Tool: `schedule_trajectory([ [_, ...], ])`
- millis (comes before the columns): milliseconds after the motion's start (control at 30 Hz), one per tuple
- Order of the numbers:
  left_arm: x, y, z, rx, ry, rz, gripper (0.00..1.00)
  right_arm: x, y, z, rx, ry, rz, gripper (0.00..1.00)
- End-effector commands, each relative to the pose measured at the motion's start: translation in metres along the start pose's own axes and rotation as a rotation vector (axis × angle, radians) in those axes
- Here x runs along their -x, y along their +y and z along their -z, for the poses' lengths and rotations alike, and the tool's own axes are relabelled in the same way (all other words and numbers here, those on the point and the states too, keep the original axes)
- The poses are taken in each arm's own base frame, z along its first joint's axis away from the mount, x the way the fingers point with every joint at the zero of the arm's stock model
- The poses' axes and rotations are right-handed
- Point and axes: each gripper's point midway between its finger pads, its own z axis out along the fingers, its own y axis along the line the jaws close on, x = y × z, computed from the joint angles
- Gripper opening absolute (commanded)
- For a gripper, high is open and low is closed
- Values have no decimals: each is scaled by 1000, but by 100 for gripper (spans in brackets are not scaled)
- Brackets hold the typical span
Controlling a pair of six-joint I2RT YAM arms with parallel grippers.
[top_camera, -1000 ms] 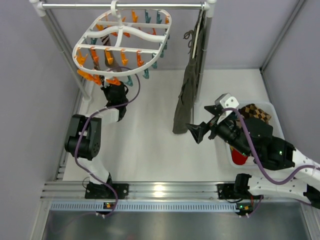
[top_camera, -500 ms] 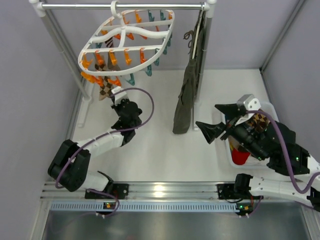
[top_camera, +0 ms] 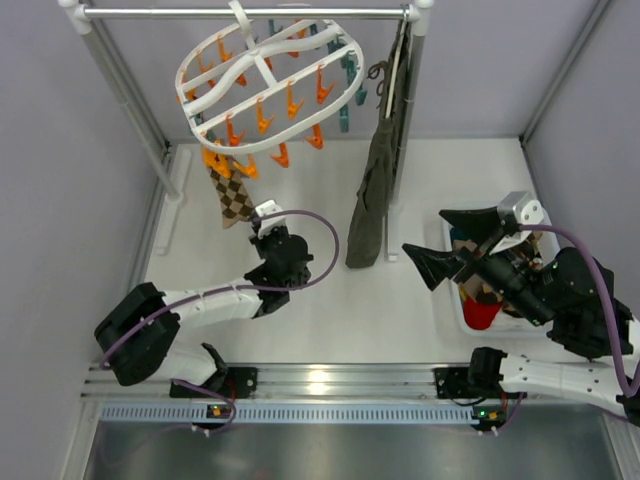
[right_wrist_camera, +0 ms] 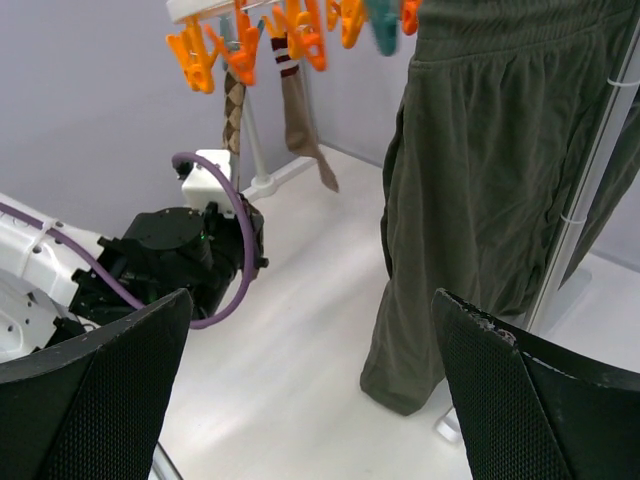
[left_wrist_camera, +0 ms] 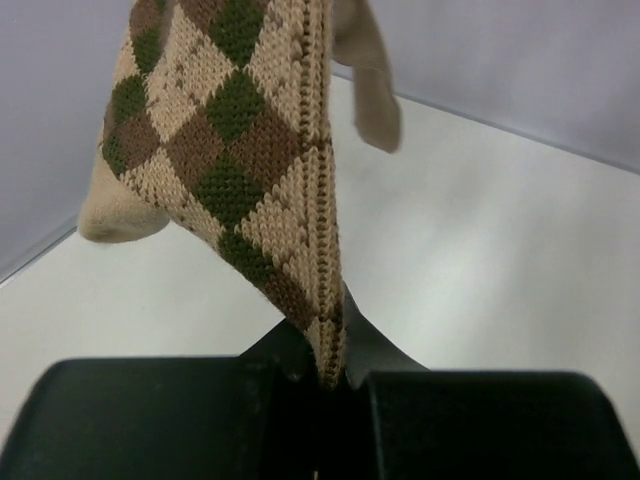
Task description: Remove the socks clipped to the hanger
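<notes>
The white oval hanger [top_camera: 270, 75] with orange and teal clips hangs tilted from the rail. An argyle sock [top_camera: 234, 196] hangs from a clip at its left side; it also shows in the left wrist view [left_wrist_camera: 240, 150] and in the right wrist view [right_wrist_camera: 233, 105]. My left gripper [top_camera: 268, 228] is shut on the lower end of the argyle sock and holds it taut. A plain tan sock [right_wrist_camera: 298, 125] with a striped cuff hangs beside it. My right gripper [top_camera: 455, 245] is open and empty, right of the dark garment.
A long dark olive-grey garment [top_camera: 375, 180] hangs from the metal rail [top_camera: 250, 13] at the right. A white bin [top_camera: 452, 305] at the right holds an argyle sock [top_camera: 478, 290] and red cloth [top_camera: 482, 315]. Grey walls stand close on both sides.
My left gripper has pulled the argyle sock down and to the right, away from the rack. The hanger has swung right and tilted. My right gripper has shifted slightly right.
</notes>
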Motion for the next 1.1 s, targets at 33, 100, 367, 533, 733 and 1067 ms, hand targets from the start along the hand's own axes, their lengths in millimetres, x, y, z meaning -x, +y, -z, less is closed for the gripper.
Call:
schedule_trajectory([
  [33, 8, 12, 17, 48, -13, 51, 0, 10, 1, 1, 8, -46, -33, 99],
  [100, 11, 11, 24, 39, -12, 48, 0, 10, 2, 0, 8, -46, -32, 100],
  [367, 20, 7, 44, -8, -7, 48, 0, 13, 6, -5, 17, -43, -41, 100],
  [533, 20, -4, 63, -59, -3, 32, 0, 17, 33, -34, 94, 7, -15, 99],
  [733, 13, -24, 85, -121, -2, -3, 0, 26, 64, -83, 141, 62, 12, 100],
  [1067, 10, -51, 113, -210, -1, -25, 0, 28, 62, -177, -92, 164, 35, 95],
])
